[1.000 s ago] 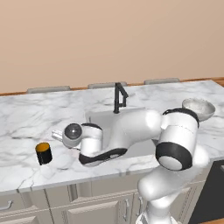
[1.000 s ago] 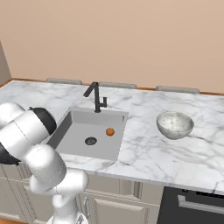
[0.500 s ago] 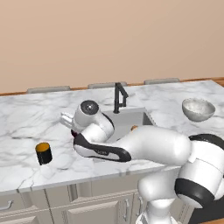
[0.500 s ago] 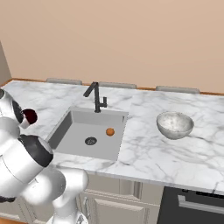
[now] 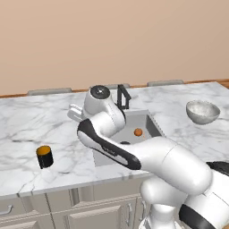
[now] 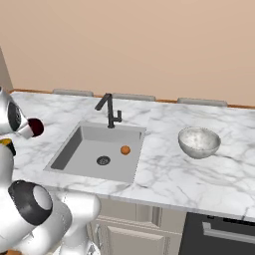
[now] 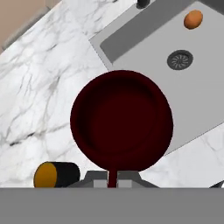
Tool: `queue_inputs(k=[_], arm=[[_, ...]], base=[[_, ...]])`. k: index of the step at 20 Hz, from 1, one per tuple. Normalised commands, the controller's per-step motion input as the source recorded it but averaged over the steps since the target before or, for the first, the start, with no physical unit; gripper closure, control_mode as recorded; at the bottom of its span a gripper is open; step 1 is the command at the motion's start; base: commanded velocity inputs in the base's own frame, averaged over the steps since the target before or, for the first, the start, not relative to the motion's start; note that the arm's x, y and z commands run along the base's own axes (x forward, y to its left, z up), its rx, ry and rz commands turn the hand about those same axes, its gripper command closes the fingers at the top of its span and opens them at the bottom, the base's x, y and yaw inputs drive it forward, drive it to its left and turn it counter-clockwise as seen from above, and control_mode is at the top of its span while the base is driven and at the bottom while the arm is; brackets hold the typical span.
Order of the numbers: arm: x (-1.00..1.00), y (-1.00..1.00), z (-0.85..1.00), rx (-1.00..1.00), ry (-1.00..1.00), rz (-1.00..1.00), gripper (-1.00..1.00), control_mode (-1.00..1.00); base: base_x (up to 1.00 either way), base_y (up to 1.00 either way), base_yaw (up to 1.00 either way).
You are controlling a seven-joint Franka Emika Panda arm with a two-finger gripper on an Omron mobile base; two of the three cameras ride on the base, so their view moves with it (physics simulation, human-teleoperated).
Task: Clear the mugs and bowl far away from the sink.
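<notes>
White marble with grey veins covers the counter [image 6: 164,174], backed by a plain tan wall. Set into it, the grey sink [image 6: 87,149] holds a small orange ball [image 6: 125,149] near its round drain, with the black tap [image 6: 110,110] behind. The gripper [image 7: 113,181] is clamped on the handle of the dark red mug [image 7: 121,120], a round, deep maroon cup held above the counter left of the sink. The black mug [image 5: 44,156], orange-yellow inside, stands upright further left. The marbled whitish-grey bowl [image 6: 199,142] sits right of the sink.
</notes>
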Motion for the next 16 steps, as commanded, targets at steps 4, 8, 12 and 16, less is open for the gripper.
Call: queue_inputs(k=[4,8,12,16], arm=[[-0.53,-0.41,0.50,-0.27,0.00,0.01,1.00,-1.00],[-0.73,-0.70,0.52,-0.24,0.01,0.08,1.00,-1.00],[-0.84,-0.79,0.51,-0.08,0.08,0.13,1.00,-1.00],[-0.67,-0.74,0.36,0.00,0.10,0.14,1.00,-1.00]], base=[[0.00,0.00,0.00],[0.00,0.00,0.00],[0.00,0.00,0.00],[0.00,0.00,0.00]])
